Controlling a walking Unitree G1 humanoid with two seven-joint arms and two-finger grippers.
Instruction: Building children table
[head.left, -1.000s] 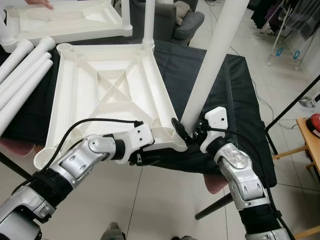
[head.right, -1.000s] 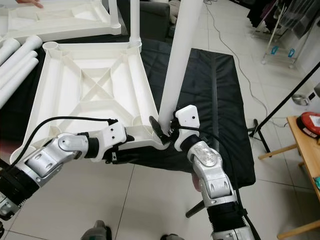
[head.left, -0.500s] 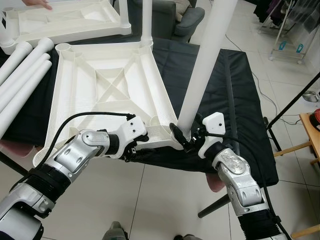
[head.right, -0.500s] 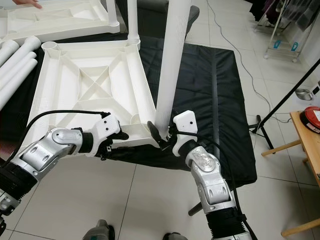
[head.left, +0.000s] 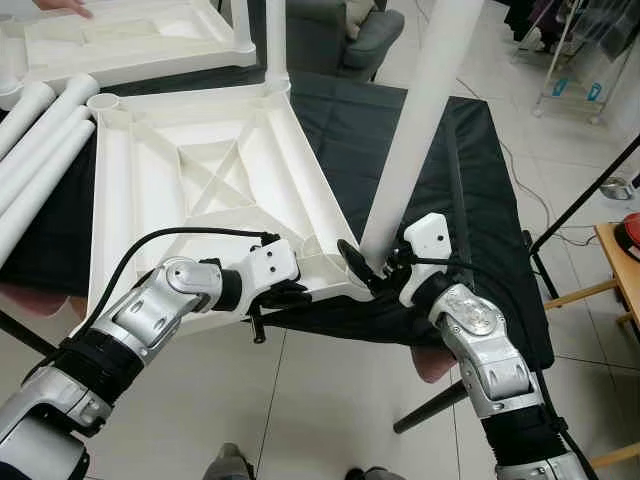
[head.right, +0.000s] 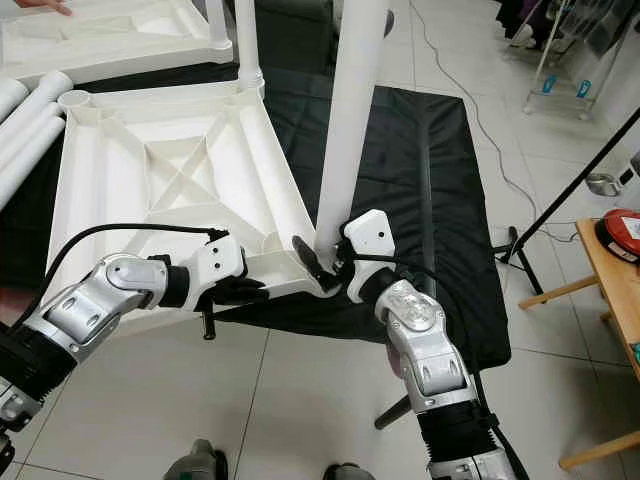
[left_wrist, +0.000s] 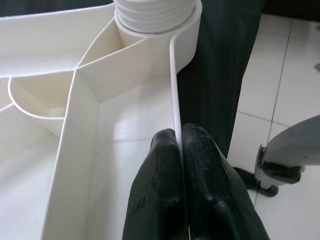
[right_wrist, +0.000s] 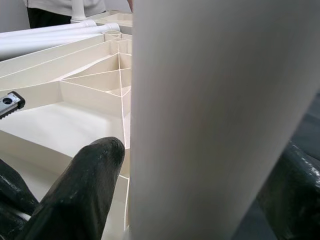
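left claw — pinching tabletop rim | right claw — clamping leg

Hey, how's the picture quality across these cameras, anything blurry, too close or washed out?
Left eye view: sharp and evenly lit, edges bowed by the wide lens. Left wrist view: crisp on the tabletop rim, the black fingers slightly soft. Right wrist view: the white leg sits too close, blurred and featureless.
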